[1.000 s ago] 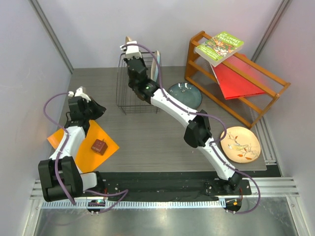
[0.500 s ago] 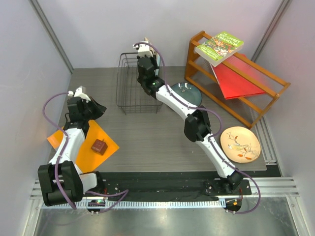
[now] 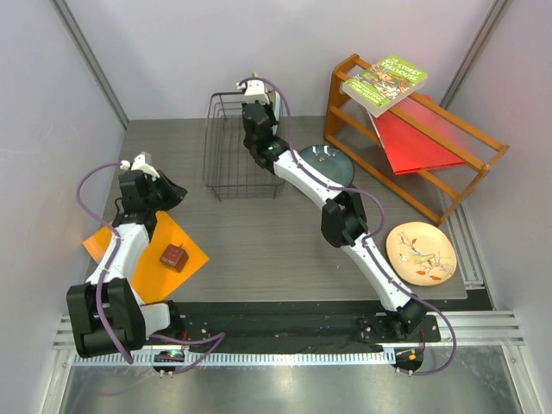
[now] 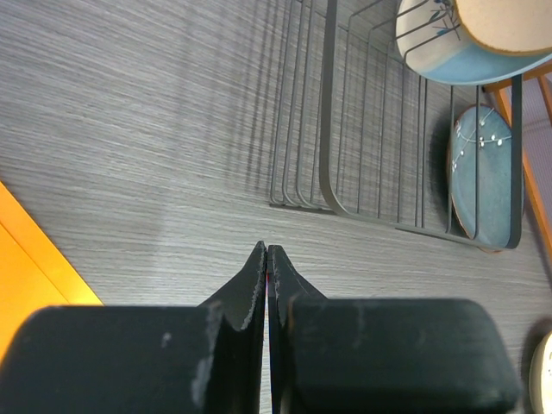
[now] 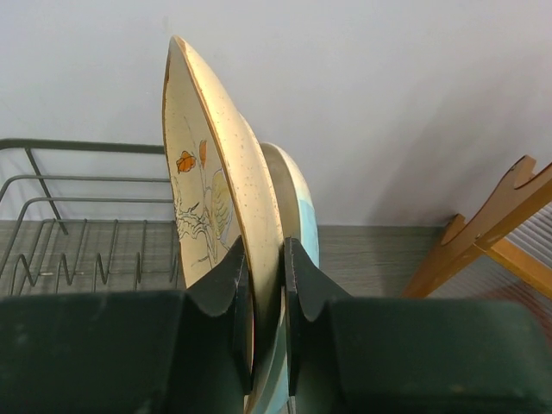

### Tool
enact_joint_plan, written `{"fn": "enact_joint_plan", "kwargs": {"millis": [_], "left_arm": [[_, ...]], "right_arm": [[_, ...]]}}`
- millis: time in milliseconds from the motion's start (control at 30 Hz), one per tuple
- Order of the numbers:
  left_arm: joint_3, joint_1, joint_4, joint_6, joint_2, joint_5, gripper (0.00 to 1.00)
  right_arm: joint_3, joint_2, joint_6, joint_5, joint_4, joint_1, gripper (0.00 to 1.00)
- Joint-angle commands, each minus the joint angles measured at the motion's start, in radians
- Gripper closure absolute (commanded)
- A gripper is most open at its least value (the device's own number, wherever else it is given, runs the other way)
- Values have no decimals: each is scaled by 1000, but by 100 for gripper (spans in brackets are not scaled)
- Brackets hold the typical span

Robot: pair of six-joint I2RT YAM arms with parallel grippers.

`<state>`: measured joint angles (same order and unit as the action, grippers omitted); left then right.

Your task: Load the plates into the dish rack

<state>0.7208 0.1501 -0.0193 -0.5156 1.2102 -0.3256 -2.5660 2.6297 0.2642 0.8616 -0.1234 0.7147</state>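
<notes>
My right gripper (image 5: 266, 250) is shut on the rim of a tan-orange plate (image 5: 207, 198) with a bird-and-branch painting. It holds the plate on edge over the right end of the black wire dish rack (image 3: 226, 159). A cream and light-blue plate (image 5: 297, 207) stands just behind it in the rack, and also shows in the top view (image 3: 275, 108). The dark blue-grey plate (image 3: 323, 166) lies flat on the table right of the rack. The second tan-orange plate (image 3: 421, 253) lies flat at the right. My left gripper (image 4: 267, 250) is shut and empty, low over the table left of the rack.
An orange wooden shelf (image 3: 345, 121) at the back right carries a green book (image 3: 384, 84) and a red folder (image 3: 414, 142). An orange mat (image 3: 138, 259) with a small brown block (image 3: 174, 256) lies at the left. Grey walls close in on three sides.
My right gripper has carried the tan-orange plate to the right, from the rack's back-left part to its right end beside the cream and light-blue plate. The left arm has barely moved.
</notes>
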Motion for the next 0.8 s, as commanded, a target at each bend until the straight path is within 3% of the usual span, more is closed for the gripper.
{"fn": "enact_joint_plan", "kwargs": {"millis": [0, 300, 467, 533, 767], "left_arm": [[-6, -1, 22, 17, 11, -7, 100], [22, -1, -33, 32, 11, 3, 100], [20, -1, -19, 19, 14, 3, 100], [20, -1, -14, 14, 12, 5, 100], [17, -1, -4, 8, -3, 13, 100]], "right_arm": [[-92, -2, -69, -4, -133, -23, 99], [-106, 78, -69, -13, -177, -15, 99], [-51, 58, 7, 4, -237, 3, 99], [-48, 56, 38, -1, -269, 21, 92], [-23, 64, 168, 1, -344, 65, 92]]}}
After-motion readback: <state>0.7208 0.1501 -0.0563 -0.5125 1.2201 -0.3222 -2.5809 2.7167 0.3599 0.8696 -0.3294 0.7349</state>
